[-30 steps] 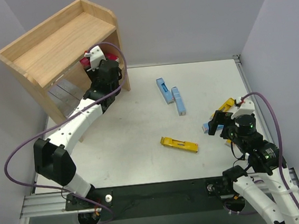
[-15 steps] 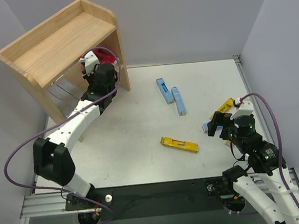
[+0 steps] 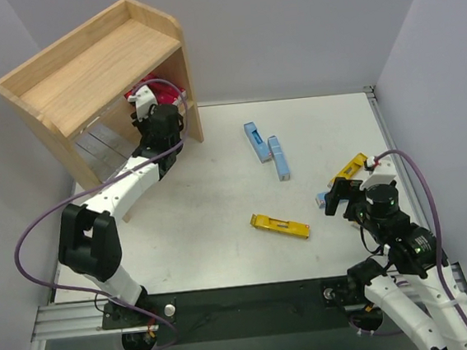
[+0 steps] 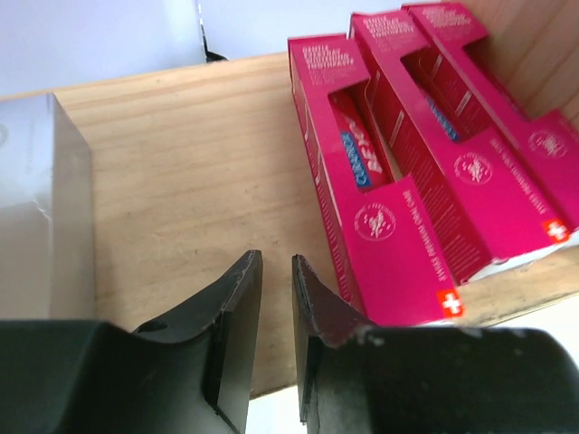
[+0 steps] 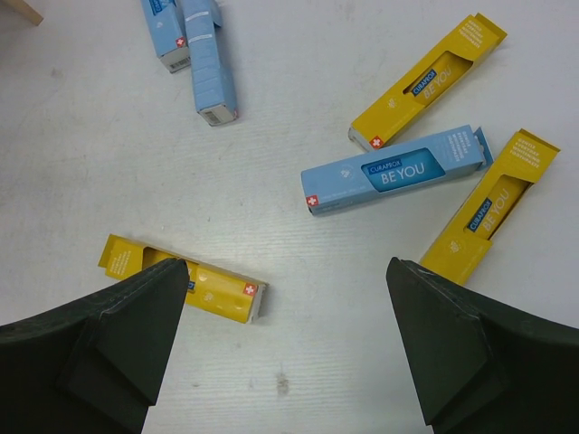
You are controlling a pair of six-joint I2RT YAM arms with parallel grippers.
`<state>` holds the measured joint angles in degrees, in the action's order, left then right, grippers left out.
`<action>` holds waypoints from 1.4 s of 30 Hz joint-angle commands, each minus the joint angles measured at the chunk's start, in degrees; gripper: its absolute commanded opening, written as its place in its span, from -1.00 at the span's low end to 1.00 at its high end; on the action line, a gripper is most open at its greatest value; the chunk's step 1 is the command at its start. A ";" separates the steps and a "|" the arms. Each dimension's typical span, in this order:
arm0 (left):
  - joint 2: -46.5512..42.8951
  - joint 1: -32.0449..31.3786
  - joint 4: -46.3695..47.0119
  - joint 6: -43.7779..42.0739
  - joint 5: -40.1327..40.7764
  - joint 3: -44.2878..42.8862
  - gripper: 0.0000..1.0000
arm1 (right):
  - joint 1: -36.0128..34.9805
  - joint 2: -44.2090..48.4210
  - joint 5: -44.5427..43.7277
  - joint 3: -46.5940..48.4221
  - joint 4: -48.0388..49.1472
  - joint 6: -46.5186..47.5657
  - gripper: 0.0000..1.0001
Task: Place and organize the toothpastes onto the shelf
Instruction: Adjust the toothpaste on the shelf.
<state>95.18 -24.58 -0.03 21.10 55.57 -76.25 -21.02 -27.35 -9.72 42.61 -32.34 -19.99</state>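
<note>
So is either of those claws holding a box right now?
No, nothing is held. The left gripper is shut and empty beside the magenta cartons on the shelf; the right gripper hangs open above loose cartons.

The white table (image 3: 212,210) carries the wooden shelf (image 3: 91,73) at far left — plus three blue cartons (image 5: 393,172) and three yellow cartons (image 5: 425,81), lying flat. The shelf's lower board holds three magenta cartons (image 4: 380,181) side by side — a silver carton (image 4: 41,208) apart.
</note>
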 commanded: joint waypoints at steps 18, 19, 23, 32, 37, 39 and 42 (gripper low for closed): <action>2.64 3.84 15.68 -3.44 0.15 4.09 -0.39 | -2.01 1.07 -4.70 -0.86 1.22 2.06 0.99; 2.99 4.01 15.24 -3.44 0.06 3.13 -0.39 | -2.01 1.07 -4.70 -0.86 1.22 2.06 0.99; 4.66 4.89 12.78 -3.17 -0.72 1.02 -0.39 | -2.10 0.90 -4.88 -0.69 1.22 2.15 0.99; 7.30 6.91 12.16 -3.44 -4.50 -2.32 -0.39 | -2.36 0.72 -5.05 -0.42 1.22 2.50 0.99; 8.44 7.96 12.69 -4.40 -6.88 -3.20 -0.38 | -2.36 0.37 -4.79 -0.34 1.22 2.67 0.99; 8.71 8.14 12.86 -4.75 -6.97 -3.73 -0.38 | -2.36 0.28 -4.70 -0.25 1.22 2.76 0.99; 9.67 8.49 12.95 -5.63 -7.49 -5.30 -0.38 | -2.36 0.02 -4.44 -0.16 1.22 2.76 0.98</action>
<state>102.96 -17.69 12.91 16.93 50.37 -77.67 -22.98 -26.72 -13.08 41.98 -32.34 -17.87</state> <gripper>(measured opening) 0.311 0.993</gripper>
